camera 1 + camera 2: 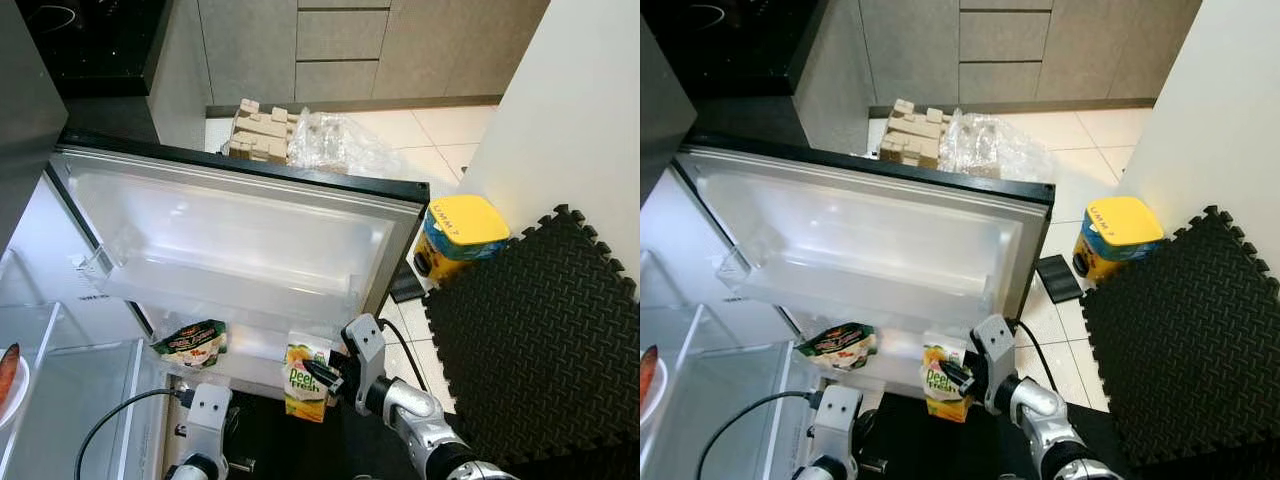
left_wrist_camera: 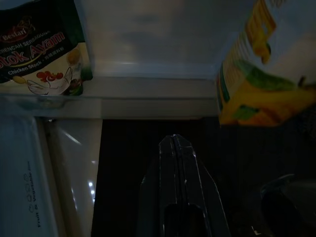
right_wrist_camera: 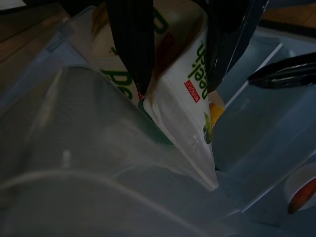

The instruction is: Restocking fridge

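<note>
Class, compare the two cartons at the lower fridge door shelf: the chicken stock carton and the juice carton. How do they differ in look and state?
The chicken stock carton is mostly dark green and black; the juice carton is yellow, orange and white. The stock carton sits free in the door shelf, while the juice carton is gripped by the right pincer. The left pincer hangs below, holding nothing. Both cartons are at the same lower shelf.
</note>
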